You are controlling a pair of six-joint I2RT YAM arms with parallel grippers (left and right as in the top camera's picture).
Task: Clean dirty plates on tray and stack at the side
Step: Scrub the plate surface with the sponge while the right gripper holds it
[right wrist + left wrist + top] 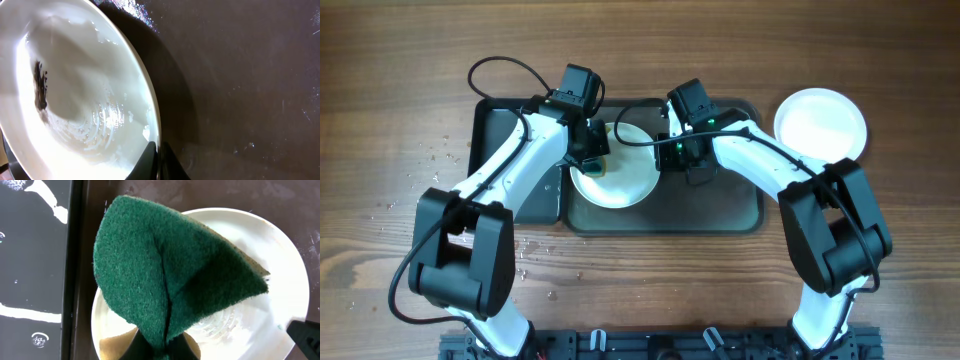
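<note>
The left fingers (184,352) were clamped narrow on a green scouring pad (170,275), which was folded along a crease & fanned out from the tips, w/ its tan backing showing at one edge. The pad hung over the left part of a white plate (282,255), hiding much of it in the left wrist view; whether it actually touched the plate couldn't be told. The right fingers (151,161) were closed to a thin gap, pinching that same plate's rim on its right side, one tip inside the rim & one outside. From the right wrist cam the plate looked wet, w/ beads & ripples of water near the gripped edge & a small black smear (40,85) away from that edge; a dark shadow lay under the rim. In the overhead view the plate sat at the left end of the grey-green tray (720,212), btwn the two arms. Just beside the tray on its left lay a glossy black tray (490,130), edges touching or nearly so. A second plate (821,124), clean-looking, rested on the wooden tabletop (380,120) off the tray's upper right corner, apart from both sets of fingers. Water droplets (435,155) speckled the tabletop left of the black tray.
</note>
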